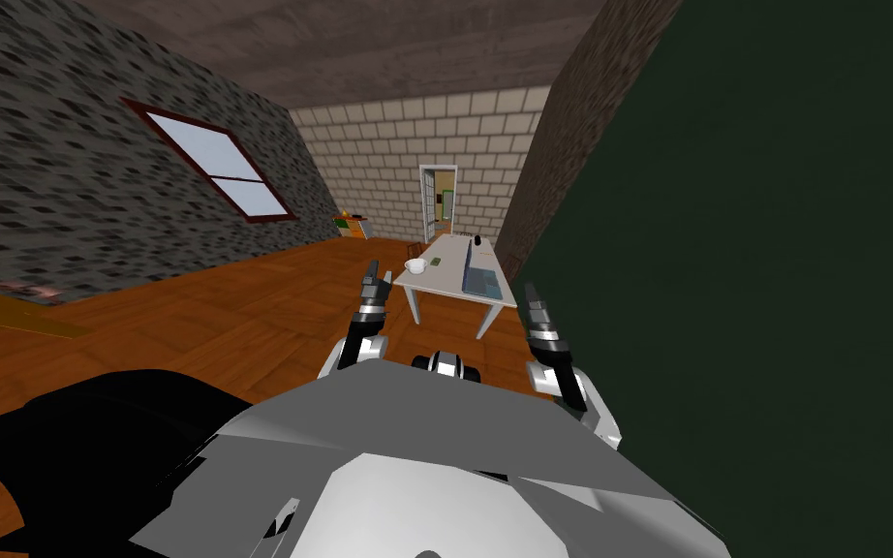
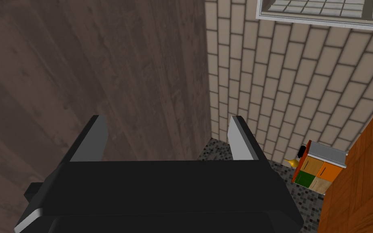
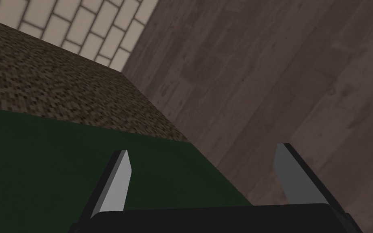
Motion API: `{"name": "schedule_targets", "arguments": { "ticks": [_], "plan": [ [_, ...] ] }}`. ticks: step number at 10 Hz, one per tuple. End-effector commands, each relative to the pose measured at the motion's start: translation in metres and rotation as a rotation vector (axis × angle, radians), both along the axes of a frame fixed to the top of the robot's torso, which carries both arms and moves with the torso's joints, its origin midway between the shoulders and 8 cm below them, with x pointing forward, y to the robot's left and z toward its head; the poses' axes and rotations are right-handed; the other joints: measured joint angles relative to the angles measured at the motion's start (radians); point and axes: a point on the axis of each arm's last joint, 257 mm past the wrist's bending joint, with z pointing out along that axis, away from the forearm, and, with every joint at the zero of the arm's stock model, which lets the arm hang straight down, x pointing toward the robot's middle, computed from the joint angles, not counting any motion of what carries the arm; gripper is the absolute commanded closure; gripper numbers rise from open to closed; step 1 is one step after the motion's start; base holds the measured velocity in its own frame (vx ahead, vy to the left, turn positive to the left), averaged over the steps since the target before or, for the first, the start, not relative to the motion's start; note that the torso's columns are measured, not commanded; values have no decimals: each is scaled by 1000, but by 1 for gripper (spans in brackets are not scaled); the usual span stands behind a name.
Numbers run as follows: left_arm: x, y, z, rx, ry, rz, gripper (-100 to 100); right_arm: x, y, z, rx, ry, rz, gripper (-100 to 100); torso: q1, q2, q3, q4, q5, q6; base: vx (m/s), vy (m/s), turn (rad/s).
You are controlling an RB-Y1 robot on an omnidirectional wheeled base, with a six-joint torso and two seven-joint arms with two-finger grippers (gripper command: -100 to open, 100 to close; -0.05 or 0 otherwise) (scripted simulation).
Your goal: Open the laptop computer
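White desk stands far ahead across orange wood floor. Laptop lies on desk's right half; too small to tell how lid stands. White cup at desk's left corner. Left gripper raised, fingers wide apart, holding nothing. Right gripper equally wide, empty, beside dark green surface. Laptop well apart from both.

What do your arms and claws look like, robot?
My left arm and right arm are white and grey, with dark joints and black-and-silver bands near the wrists. My left claw and right claw are each a dark box with two thin, flat, light grey fingers shaped like little blades with slanted tips.
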Motion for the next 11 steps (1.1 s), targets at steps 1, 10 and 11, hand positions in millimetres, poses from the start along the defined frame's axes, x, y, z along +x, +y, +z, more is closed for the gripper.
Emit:
{"name": "schedule_targets", "arguments": {
  "ticks": [1, 10, 11],
  "plan": [
    [0, 0, 0, 0, 0, 0, 0, 15, -3, -24, -128, 34, -14, -100, 5, -1, -1, 0, 1, 0, 87, 251, -77],
    [0, 0, 0, 0, 0, 0, 0, 53, -35, -87, -475, 121, -73, -100, -1, 1, 0, 0, 0, 0, 61, 174, -45],
    [0, 0, 0, 0, 0, 0, 0, 55, -40, -95, -477, 140, -80, -100, 1, 0, 0, 0, 0, 0, 42, 162, -25]
  ]
}}
